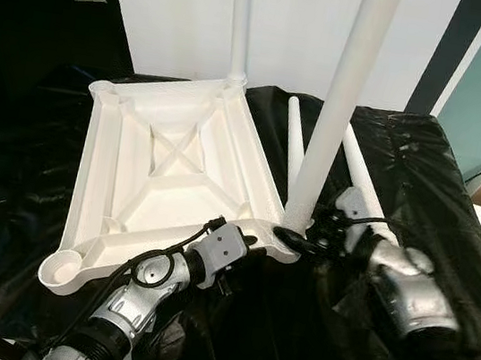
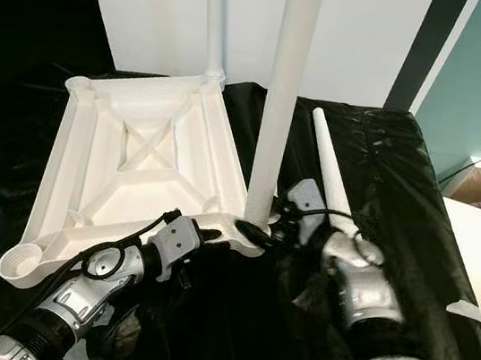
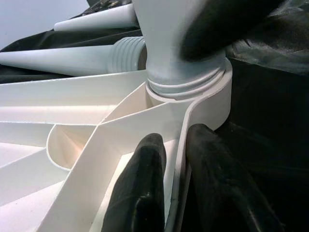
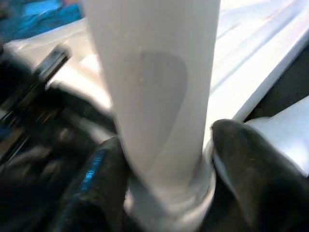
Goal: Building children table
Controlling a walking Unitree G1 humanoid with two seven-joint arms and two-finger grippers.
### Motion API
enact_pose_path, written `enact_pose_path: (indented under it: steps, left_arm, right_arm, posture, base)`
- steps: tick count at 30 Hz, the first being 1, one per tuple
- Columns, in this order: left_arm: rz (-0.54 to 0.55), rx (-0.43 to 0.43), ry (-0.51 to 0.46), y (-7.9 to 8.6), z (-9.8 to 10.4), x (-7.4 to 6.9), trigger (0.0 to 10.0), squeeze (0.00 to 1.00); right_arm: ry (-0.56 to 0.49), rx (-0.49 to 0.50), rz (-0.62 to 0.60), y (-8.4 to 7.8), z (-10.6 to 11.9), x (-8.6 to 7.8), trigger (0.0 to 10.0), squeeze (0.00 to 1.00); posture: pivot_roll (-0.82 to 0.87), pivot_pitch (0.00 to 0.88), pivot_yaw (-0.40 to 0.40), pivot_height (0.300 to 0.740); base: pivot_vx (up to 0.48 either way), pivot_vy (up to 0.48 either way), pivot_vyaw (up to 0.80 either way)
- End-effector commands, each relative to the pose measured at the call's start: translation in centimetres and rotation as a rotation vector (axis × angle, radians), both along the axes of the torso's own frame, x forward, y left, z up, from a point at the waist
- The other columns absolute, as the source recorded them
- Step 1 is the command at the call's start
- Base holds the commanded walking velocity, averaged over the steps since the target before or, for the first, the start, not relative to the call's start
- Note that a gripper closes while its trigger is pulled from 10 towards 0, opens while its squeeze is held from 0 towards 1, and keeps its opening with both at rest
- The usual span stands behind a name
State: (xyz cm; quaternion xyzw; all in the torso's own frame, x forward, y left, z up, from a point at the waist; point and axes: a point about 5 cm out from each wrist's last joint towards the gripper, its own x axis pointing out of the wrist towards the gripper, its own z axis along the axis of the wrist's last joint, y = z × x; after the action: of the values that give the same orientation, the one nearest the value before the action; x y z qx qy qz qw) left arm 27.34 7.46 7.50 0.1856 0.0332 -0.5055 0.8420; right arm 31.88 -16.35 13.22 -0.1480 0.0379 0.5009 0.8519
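Observation:
A white plastic table top point(image 1: 97, 168) lies upside down on black sheeting. One white leg point(image 1: 240, 17) stands in its far corner socket. A second, thicker-looking leg point(image 1: 336, 113) stands upright in the near right corner socket. My right gripper point(image 1: 295, 238) is shut on this leg's base; in the right wrist view its fingers point(image 4: 251, 164) sit on either side of the leg point(image 4: 154, 96). My left gripper point(image 1: 248, 241) is shut on the table top's rim point(image 3: 181, 145) just beside that socket, one finger point(image 3: 145, 193) inside the rim and one outside.
Two loose white legs point(image 1: 294, 143) point(image 1: 359, 175) lie on the black sheeting point(image 1: 423, 171) to the right of the table top. A white panel point(image 1: 291, 25) stands behind. The near left corner socket point(image 1: 64, 267) is open.

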Motion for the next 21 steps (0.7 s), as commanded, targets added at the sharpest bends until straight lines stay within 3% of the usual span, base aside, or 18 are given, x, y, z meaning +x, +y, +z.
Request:
enact_pose_path:
  steps: [1, 11, 13, 14, 15, 17, 18, 19, 21]
  left_arm:
    - [-0.102, 0.146, 0.205, 0.9, -4.3, -2.5, 10.0, 0.0]
    - [-0.1, 0.147, 0.207, 1.0, -4.4, -2.7, 10.0, 0.0]
    - [-0.102, 0.145, 0.21, 0.9, -4.5, -2.8, 10.0, 0.0]
    - [-0.102, 0.145, 0.21, 0.9, -4.5, -2.8, 10.0, 0.0]
    - [-0.102, 0.144, 0.211, 0.9, -4.5, -2.9, 10.0, 0.0]
    - [-0.1, 0.143, 0.211, 1.0, -4.5, -3.0, 10.0, 0.0]
    - [-0.1, 0.143, 0.211, 1.0, -4.5, -3.0, 10.0, 0.0]
    - [-0.098, 0.143, 0.212, 1.1, -4.5, -3.0, 10.0, 0.0]
    - [-0.098, 0.148, 0.214, 1.2, -4.6, -3.0, 10.0, 0.0]
  right_arm:
    - [0.024, -0.038, 0.007, -1.0, 0.0, 0.3, 0.0, 0.0]
    - [0.037, -0.063, 0.019, -1.9, 0.4, 0.9, 0.0, 0.0]
    - [0.009, 0.047, 0.005, -0.3, -0.1, -0.2, 0.0, 0.0]
    - [0.009, 0.047, 0.005, -0.3, -0.1, -0.2, 0.0, 0.0]
    - [-0.034, 0.119, -0.073, 0.5, 0.0, -0.3, 0.0, 0.0]
    - [-0.121, 0.299, -0.402, 0.8, 0.9, 0.1, 0.0, 0.0]
    - [-0.121, 0.299, -0.402, 0.8, 0.9, 0.1, 0.0, 0.0]
    - [-0.14, 0.36, -0.511, 1.0, 1.1, -0.3, 0.0, 0.0]
    - [-0.138, 0.39, -0.583, 1.1, 0.9, -1.1, 0.0, 0.0]
  posture:
    - [0.06, 0.0, 0.026, 0.74]
    - [0.07, 0.0, 0.025, 0.74]
    - [0.07, 0.0, 0.022, 0.74]
    - [0.07, 0.0, 0.022, 0.74]
    - [0.07, 0.0, 0.02, 0.74]
    - [0.08, 0.0, 0.018, 0.74]
    - [0.08, 0.0, 0.018, 0.74]
    - [0.08, 0.0, 0.02, 0.74]
    - [0.08, 0.0, 0.02, 0.74]
  base:
    - [0.0, 0.0, 0.0]
    - [0.0, 0.0, 0.0]
    - [0.0, 0.0, 0.0]
    - [0.0, 0.0, 0.0]
    - [0.0, 0.0, 0.0]
    - [0.0, 0.0, 0.0]
    - [0.0, 0.0, 0.0]
    - [0.0, 0.0, 0.0]
    - [0.0, 0.0, 0.0]
